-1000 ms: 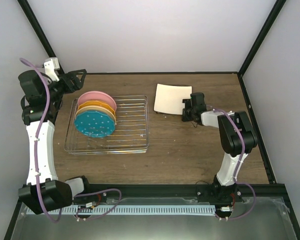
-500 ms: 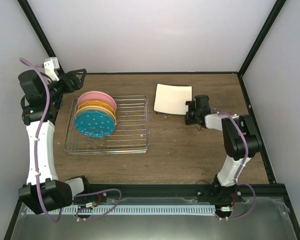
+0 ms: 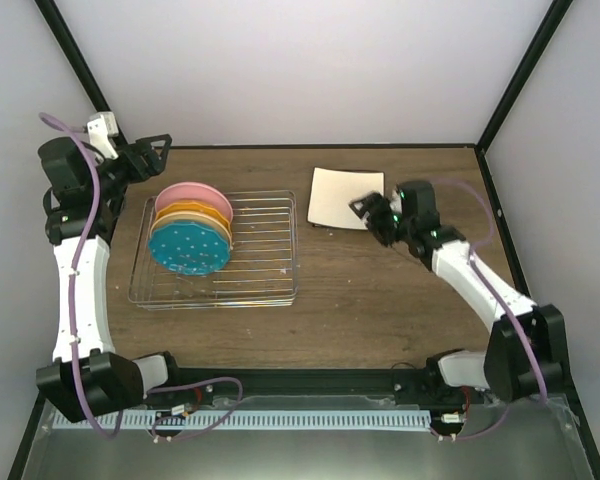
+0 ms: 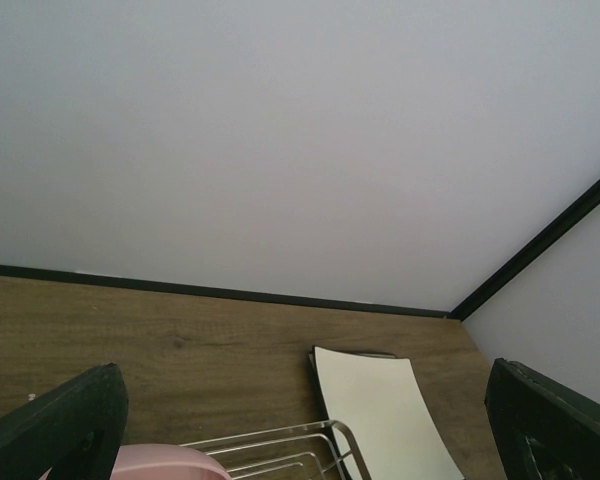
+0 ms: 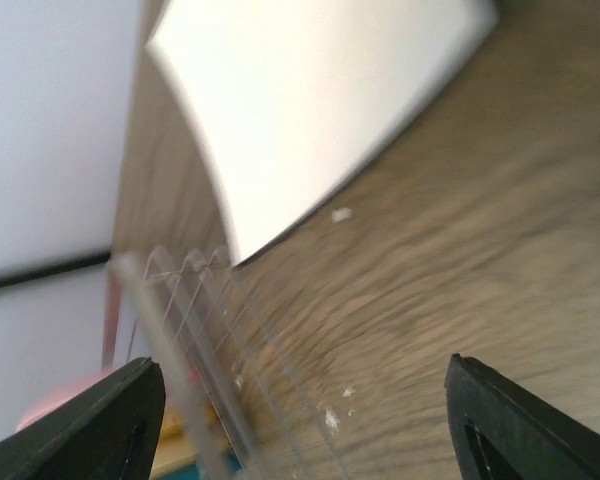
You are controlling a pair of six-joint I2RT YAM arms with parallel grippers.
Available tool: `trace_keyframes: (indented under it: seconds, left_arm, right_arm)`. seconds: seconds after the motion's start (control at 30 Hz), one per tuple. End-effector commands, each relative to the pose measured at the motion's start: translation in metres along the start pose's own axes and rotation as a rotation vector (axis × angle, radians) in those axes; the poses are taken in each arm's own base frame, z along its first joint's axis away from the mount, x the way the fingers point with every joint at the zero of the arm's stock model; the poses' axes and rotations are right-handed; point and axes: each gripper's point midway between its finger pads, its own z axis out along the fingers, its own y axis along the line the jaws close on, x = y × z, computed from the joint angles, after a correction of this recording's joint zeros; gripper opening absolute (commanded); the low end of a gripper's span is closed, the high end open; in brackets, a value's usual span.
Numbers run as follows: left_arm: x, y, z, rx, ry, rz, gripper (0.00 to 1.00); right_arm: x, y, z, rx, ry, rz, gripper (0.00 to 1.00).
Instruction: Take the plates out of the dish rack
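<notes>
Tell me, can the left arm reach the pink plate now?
Probably yes: the left fingers hover open high above the pink plate, the farthest one in the dish rack, with nothing between them.

The right claw shows only its two dark fingertips, spread wide at the lower corners with nothing between them but wires of the dish rack and the bare wooden bench, flecked with a few white crumbs. Beyond it a square plate lies plain white side up, one corner coming close to the wires of the dish rack on its left, all rather blurred. The rim of a pink plate peeks out at the left edge, just above the left fingertip.
</notes>
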Motion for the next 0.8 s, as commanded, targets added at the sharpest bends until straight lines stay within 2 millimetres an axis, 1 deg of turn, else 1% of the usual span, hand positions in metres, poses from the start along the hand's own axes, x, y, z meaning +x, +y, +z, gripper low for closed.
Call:
trace_keyframes:
  seconds: [0.0,0.03,0.1,0.13,0.2,0.27,0.3,0.33,0.37,0.43,0.5,0.6,0.77]
  left_arm:
    - [-0.01,0.007,0.013,0.002,-0.015,-0.005,1.0]
    - [-0.011,0.009,0.015,-0.001,-0.015,-0.009,1.0]
    - [-0.012,0.013,0.019,-0.008,-0.014,-0.019,1.0]
    - [-0.012,0.014,0.02,-0.01,-0.011,-0.023,1.0]
    - [-0.01,0.016,0.021,-0.014,-0.006,-0.03,1.0]
    - [-0.008,0.016,0.02,-0.018,0.001,-0.035,1.0]
    - [-0.006,0.017,0.02,-0.021,0.004,-0.035,1.0]
    - [-0.005,0.017,0.019,-0.022,0.007,-0.035,1.0]
    - [-0.004,0.017,0.019,-0.024,0.007,-0.034,1.0]
    - [-0.003,0.018,0.017,-0.03,0.003,-0.038,1.0]
    - [-0.001,0.018,0.016,-0.031,0.002,-0.048,1.0]
    - [0.001,0.017,0.016,-0.023,0.002,-0.059,1.0]
    - [0.004,0.017,0.016,-0.015,0.006,-0.059,1.0]
  right_arm:
    - [0.033,0.125,0.003,-0.257,0.093,-0.772,0.77]
    - [0.044,0.147,0.007,-0.298,0.084,-0.903,0.76]
    - [0.078,0.184,0.019,-0.392,0.07,-1.141,0.76]
    - [0.101,0.2,0.025,-0.446,0.073,-1.243,0.76]
    - [0.136,0.225,0.034,-0.532,0.07,-1.389,0.75]
    - [0.172,0.241,0.045,-0.602,0.089,-1.499,0.71]
    - [0.187,0.246,0.05,-0.627,0.093,-1.547,0.67]
    - [0.204,0.248,0.054,-0.651,0.099,-1.588,0.65]
    - [0.219,0.25,0.058,-0.677,0.105,-1.62,0.61]
    - [0.242,0.252,0.063,-0.715,0.1,-1.653,0.56]
    - [0.259,0.253,0.07,-0.726,0.085,-1.675,0.54]
    - [0.275,0.253,0.078,-0.725,0.031,-1.717,0.54]
    - [0.282,0.262,0.087,-0.738,-0.068,-1.755,0.54]
